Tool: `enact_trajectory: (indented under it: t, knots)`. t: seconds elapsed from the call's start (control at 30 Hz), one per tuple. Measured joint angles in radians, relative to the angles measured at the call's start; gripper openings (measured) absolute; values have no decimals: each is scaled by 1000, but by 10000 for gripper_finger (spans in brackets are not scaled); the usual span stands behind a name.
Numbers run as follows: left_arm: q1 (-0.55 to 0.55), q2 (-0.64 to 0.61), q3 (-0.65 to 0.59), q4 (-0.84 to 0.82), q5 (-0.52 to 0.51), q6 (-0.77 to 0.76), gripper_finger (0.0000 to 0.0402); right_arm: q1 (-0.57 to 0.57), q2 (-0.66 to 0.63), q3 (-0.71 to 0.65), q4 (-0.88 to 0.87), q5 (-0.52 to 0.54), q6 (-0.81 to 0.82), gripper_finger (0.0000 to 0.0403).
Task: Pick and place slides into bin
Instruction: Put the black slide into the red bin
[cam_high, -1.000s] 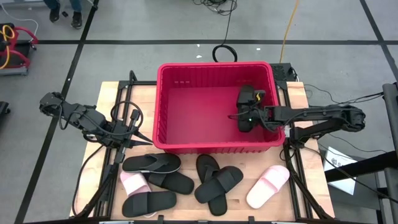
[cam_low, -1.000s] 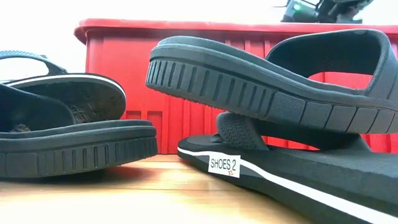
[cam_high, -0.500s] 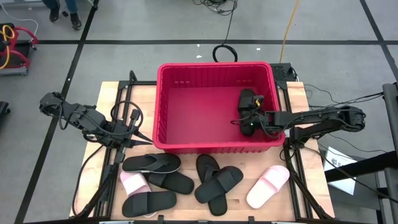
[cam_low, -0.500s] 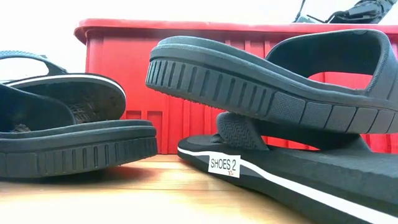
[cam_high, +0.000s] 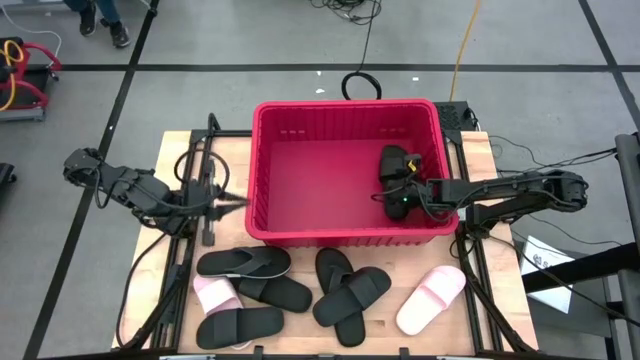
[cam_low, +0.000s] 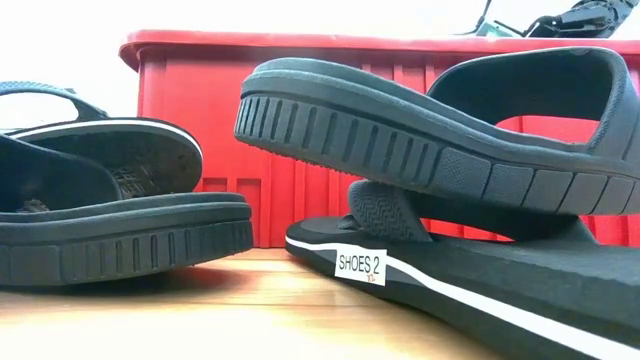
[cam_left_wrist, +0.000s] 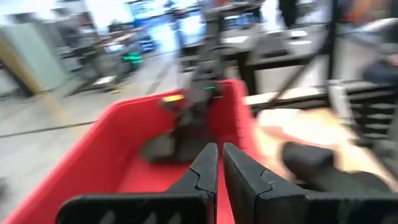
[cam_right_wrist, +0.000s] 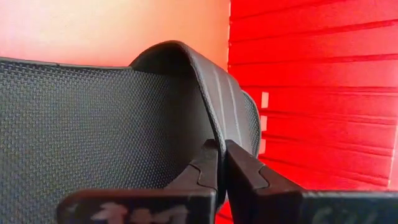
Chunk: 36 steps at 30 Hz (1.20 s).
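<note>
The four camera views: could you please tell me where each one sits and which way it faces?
High: overhead, straight down; both arms, bin.
Low: tabletop level, facing slides before the bin; arm part at top.
Left wrist: faces the bin; left tool shut.
Right wrist: inside the bin; right tool pinches black slide.
Shared: high and left wrist show that slide.

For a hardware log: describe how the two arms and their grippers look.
Both arms are dark, slim and jointed, with black cables looping along them. The left gripper has two black fingers with stepped, notched inner edges. The right gripper has the same black notched fingers, and a small green light glows near its wrist.
</note>
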Motion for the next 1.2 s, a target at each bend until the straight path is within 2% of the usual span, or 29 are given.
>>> enact_trajectory:
  t: [0.1,0.2,0.3,0.47,0.6,0.73,0.87,1.0,1.2]
  knots:
    - [4,0,0,2,-92,23,26,0,0,0,-6,-4,15,2]
    - [42,0,0,19,-133,16,26,0,0,0,-8,-38,12,2]
    - [101,0,0,26,-143,11,26,0,0,0,-9,-81,-6,2]
    - [251,60,0,27,-129,25,26,-6,0,0,-12,-75,-77,2]
    - [384,145,1,72,-43,34,26,-12,0,0,-12,-78,-101,2]
    - [475,226,91,53,85,35,26,-12,0,0,-12,-82,-93,2]
    - [530,331,231,-81,106,66,26,-13,0,0,-14,-128,-90,2]
    - [566,425,359,-194,122,75,26,-13,0,0,-15,-130,-91,2]
    - [582,497,435,-246,141,75,26,-13,0,0,-15,-130,-95,4]
